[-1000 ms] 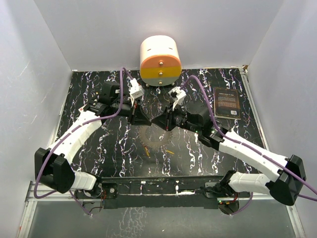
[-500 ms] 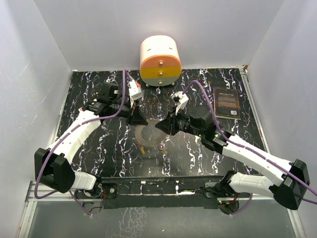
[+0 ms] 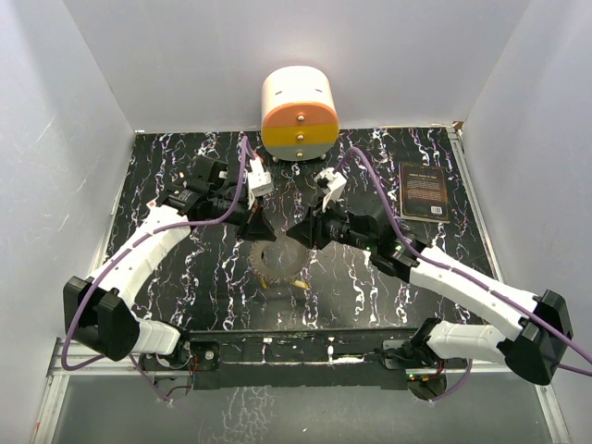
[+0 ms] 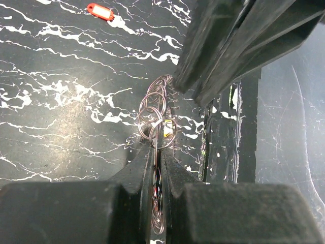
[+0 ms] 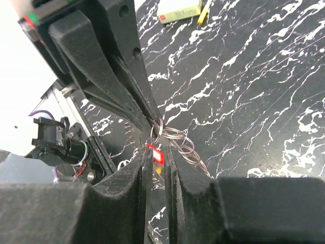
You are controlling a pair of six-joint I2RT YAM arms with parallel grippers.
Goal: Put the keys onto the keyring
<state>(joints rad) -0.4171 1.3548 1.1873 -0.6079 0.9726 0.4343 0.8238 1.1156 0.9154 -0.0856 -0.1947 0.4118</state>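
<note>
The keyring (image 3: 289, 269), a loop of linked small wire rings, hangs over the dark marbled table between the two grippers. My left gripper (image 3: 260, 228) (image 4: 158, 145) is shut on one small ring of the keyring (image 4: 152, 104). My right gripper (image 3: 296, 233) (image 5: 157, 152) faces it with its jaws a narrow gap apart. A red key (image 5: 155, 154) shows in that gap, just below the small ring that the left fingers (image 5: 117, 76) pinch, with a bit of yellow key (image 5: 158, 170) under it. Another red key (image 4: 100, 10) lies loose on the table. Yellow keys (image 3: 301, 284) dangle under the ring.
A cream-and-orange round drawer unit (image 3: 299, 111) stands at the back centre. A dark book (image 3: 424, 191) lies at the back right. A cream box (image 5: 177, 10) and a yellow-tipped pen (image 5: 204, 12) lie beyond the ring. White walls enclose the table.
My right gripper drew back to the right, then returned to the ring, and its jaws have parted slightly. The left gripper kept its hold and lowered the ring a little.
</note>
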